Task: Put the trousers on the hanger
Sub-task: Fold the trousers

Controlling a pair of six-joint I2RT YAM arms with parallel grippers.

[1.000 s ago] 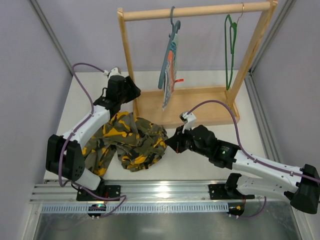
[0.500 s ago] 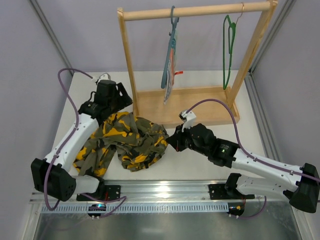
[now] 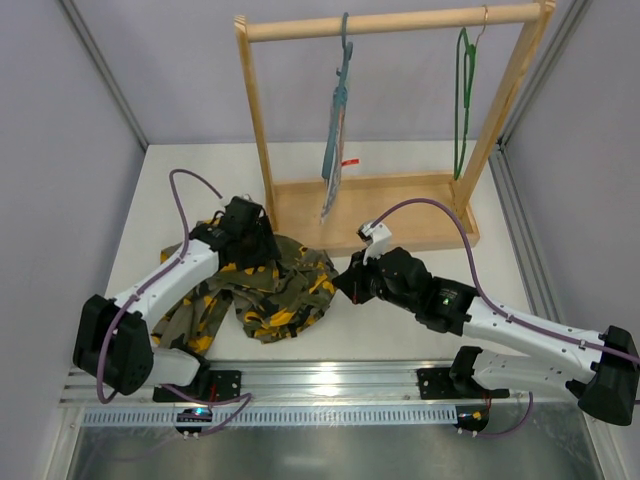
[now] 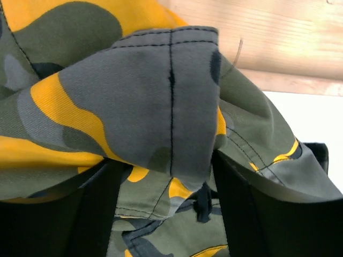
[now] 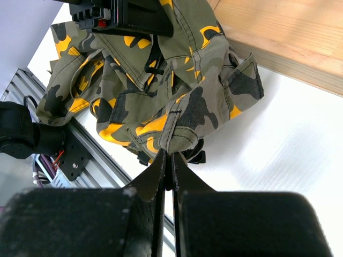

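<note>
The camouflage trousers [image 3: 272, 292] lie crumpled on the white table between my two arms. My left gripper [image 3: 250, 238] is down on their far edge, and in the left wrist view its jaws [image 4: 166, 201] stand open, with a grey-green fold of the trousers [image 4: 144, 96] bulging between the dark fingers [image 4: 252, 214]. My right gripper [image 3: 345, 283] is shut on a seam fold at the right edge of the trousers [image 5: 177, 126], pinched at the fingertips [image 5: 171, 156]. The thin green hanger [image 3: 462, 100] hangs empty at the right end of the wooden rail.
A wooden rack [image 3: 385, 205] stands behind the trousers, its base plank [image 5: 289, 37] close to both grippers. A blue-grey hanger with a striped cloth [image 3: 335, 130] hangs mid-rail. An aluminium rail [image 3: 320, 385] runs along the table's near edge.
My left arm swung away from the rack's left post and came down onto the far edge of the trousers. The striped cloth swayed. The right arm held still.
</note>
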